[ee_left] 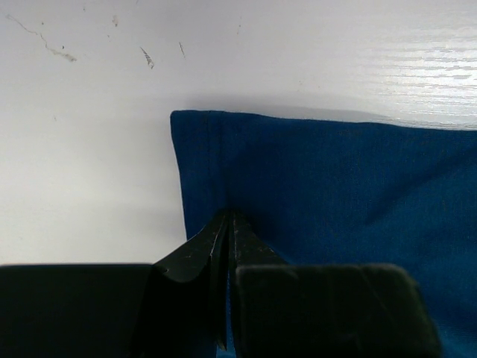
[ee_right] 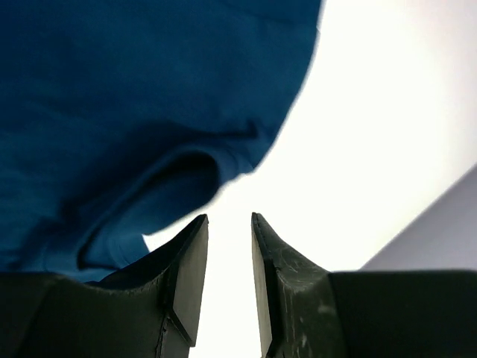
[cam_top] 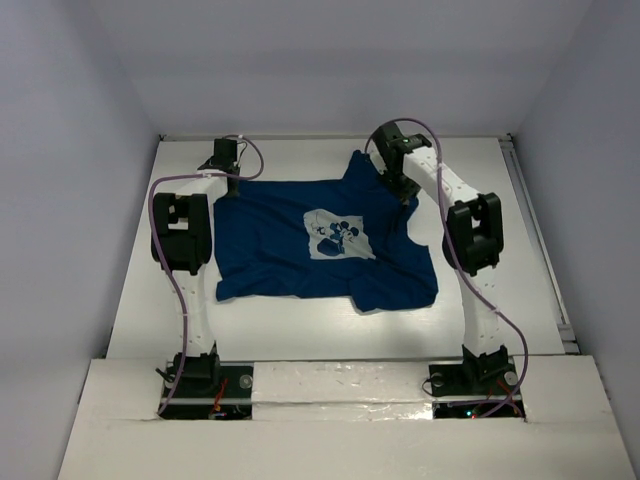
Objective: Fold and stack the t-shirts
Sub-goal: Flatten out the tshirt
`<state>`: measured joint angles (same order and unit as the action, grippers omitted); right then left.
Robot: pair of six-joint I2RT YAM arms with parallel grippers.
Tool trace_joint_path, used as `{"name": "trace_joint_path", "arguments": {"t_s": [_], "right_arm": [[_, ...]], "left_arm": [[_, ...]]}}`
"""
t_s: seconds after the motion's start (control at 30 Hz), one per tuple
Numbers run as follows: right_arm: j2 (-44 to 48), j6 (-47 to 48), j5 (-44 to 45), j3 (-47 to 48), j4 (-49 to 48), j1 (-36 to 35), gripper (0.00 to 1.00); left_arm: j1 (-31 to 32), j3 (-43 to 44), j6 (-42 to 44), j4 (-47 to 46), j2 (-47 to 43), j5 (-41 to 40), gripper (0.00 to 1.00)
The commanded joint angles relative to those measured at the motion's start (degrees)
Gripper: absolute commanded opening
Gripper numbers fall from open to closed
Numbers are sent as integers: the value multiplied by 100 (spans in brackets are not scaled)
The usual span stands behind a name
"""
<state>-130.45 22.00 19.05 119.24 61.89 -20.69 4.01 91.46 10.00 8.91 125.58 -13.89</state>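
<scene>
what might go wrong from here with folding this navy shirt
1. The left gripper pinches the dark navy blue cloth t-shirt only at its hem near a corner. That thin hold may slip when lifted.
2. The right gripper is open with cloth beside the jaws, not between them, so closing here could grab nothing.
3. Pulling with only one side held would likely drag the shirt askew.

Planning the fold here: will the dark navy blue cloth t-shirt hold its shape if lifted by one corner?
Probably not: the dark navy blue cloth t-shirt lies rumpled, with a curled edge in the right wrist view, so it should droop. It looks thin where the left gripper pinches its hem, so likely light.
</scene>
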Motion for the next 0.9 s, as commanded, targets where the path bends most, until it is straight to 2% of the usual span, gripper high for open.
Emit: {"name": "trace_joint_path", "arguments": {"t_s": [0.0,0.17,0.53,0.77,0.87], "right_arm": [[292,-143,415,-278,-106,143,36],[512,-29,398,-894,-449,258,36],[617,-152,12,-428,-361,258,37],[899,-389,-1068,-358,-792,258,37],[881,-460,-1236,-410,-941,258,38]], "left_arm": [[21,-84,-60,305,-332,115,0],[21,-181,-33,278,-385,97,0],[21,-225,-7,208,-376,0,0],[21,-216,-24,208,-367,35,0],[21,-225,-24,217,-367,44,0]]}}
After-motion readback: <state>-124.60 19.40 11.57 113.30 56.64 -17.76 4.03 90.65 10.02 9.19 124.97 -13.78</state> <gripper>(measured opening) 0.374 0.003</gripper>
